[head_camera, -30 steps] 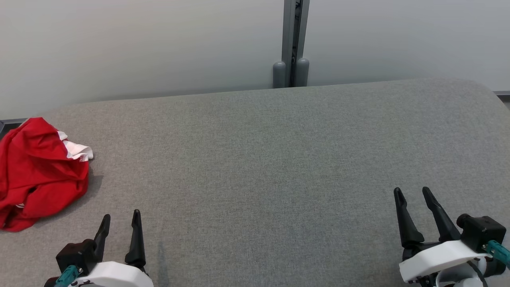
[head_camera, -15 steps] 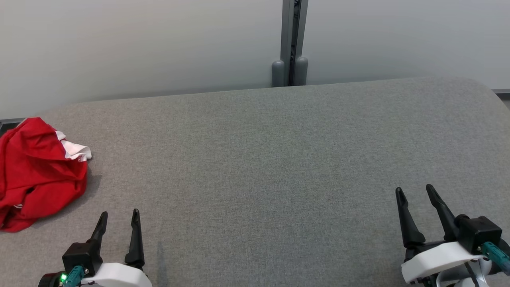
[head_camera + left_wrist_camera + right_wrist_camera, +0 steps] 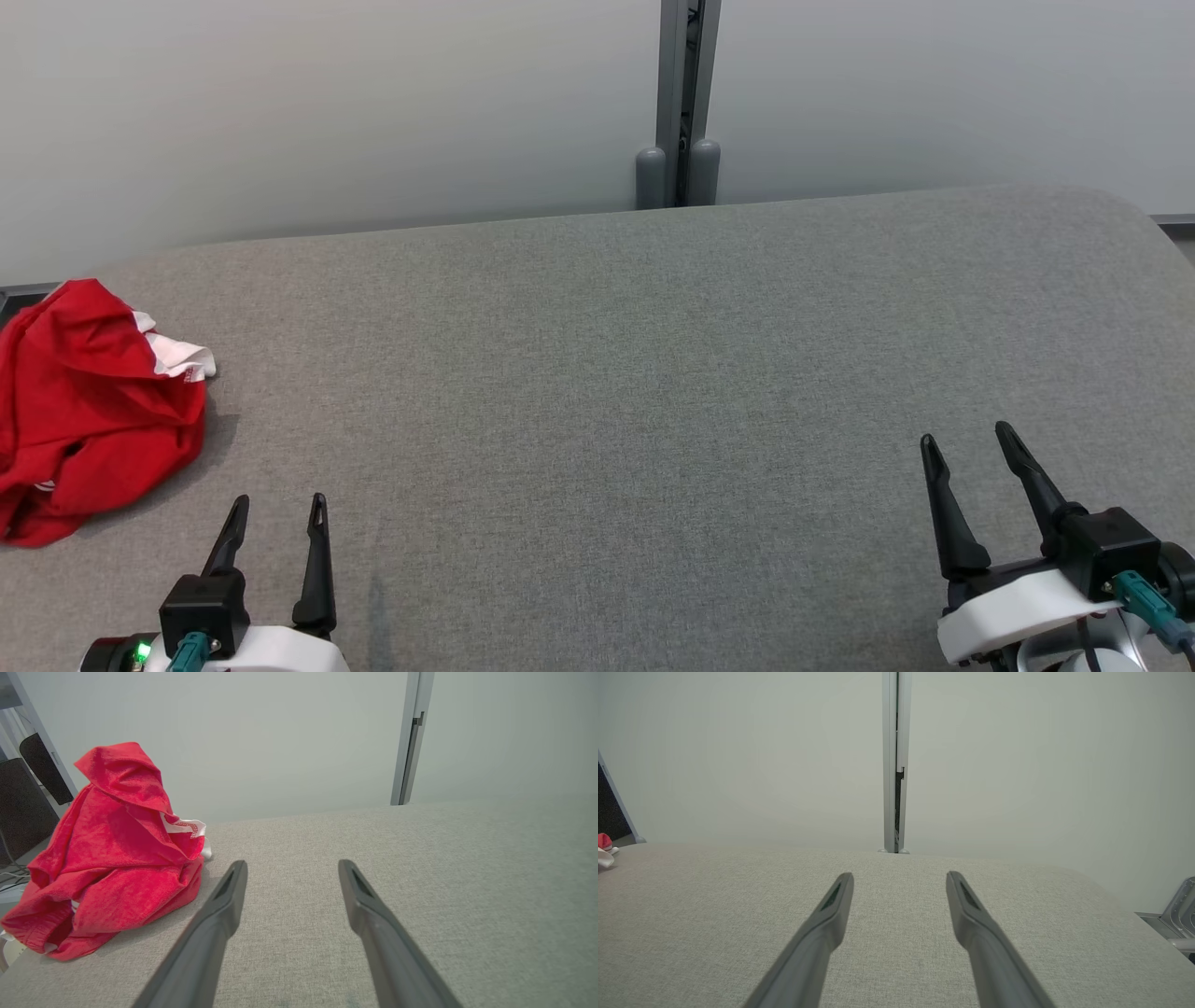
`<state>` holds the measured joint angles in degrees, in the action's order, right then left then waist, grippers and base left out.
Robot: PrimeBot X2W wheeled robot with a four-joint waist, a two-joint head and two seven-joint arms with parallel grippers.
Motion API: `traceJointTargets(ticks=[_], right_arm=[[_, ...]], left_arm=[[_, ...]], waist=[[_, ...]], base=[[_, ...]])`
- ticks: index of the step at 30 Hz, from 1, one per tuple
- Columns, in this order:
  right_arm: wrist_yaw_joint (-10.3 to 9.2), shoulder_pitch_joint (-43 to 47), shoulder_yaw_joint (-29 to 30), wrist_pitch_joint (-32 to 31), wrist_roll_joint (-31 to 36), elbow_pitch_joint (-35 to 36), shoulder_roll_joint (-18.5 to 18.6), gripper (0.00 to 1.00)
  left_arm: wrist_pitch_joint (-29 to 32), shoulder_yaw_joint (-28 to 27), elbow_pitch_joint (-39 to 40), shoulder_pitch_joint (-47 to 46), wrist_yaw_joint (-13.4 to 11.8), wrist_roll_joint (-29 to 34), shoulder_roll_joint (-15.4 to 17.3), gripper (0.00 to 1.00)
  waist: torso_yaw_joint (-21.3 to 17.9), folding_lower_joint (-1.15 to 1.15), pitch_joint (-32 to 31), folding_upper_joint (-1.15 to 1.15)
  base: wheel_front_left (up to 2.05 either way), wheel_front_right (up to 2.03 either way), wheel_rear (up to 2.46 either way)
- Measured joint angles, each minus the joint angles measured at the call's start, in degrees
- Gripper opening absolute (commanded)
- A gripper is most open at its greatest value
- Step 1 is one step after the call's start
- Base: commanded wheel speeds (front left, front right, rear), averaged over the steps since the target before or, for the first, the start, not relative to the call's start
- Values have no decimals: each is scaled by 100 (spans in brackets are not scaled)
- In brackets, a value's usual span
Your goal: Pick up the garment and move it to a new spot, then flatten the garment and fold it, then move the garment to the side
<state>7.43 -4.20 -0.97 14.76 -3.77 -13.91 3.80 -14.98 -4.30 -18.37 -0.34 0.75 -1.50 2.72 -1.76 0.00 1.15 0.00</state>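
Head view: your garment (image 3: 93,411) sits bunched at the counter's (image 3: 607,373) left edge, untouched. Left tool (image 3: 280,499) and right tool (image 3: 965,433) hover at the near edge, jaws spread wide, holding nothing. Left sits just beside the heap, so likely you reach with it first.

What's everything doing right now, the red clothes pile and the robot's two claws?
Red garment: crumpled in a heap at the left end of the grey table, not folded, not held.
Left gripper: open, holding nothing, close to the garment but not touching it.
Right gripper: open, holding nothing, over the table's right side, far from the garment.
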Motion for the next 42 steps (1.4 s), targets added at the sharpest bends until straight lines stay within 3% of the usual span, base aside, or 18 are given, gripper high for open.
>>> traceJointTargets(ticks=[24,33,42], right_arm=[[4,22,-75,15,52,-59,10,100],[5,41,-287,16,-49,-60,31,100],[5,32,-497,23,-124,-122,-9,100]], left_arm=[[-12,-46,8,9,-57,-3,1,100],[-15,-123,-12,11,-54,3,7,100],[-16,-264,49,110,-58,-2,16,100]], waist=[[163,0,-13,0],[790,0,5,0],[1783,0,5,0]], base=[[0,0,0],[0,0,0],[0,0,0]])
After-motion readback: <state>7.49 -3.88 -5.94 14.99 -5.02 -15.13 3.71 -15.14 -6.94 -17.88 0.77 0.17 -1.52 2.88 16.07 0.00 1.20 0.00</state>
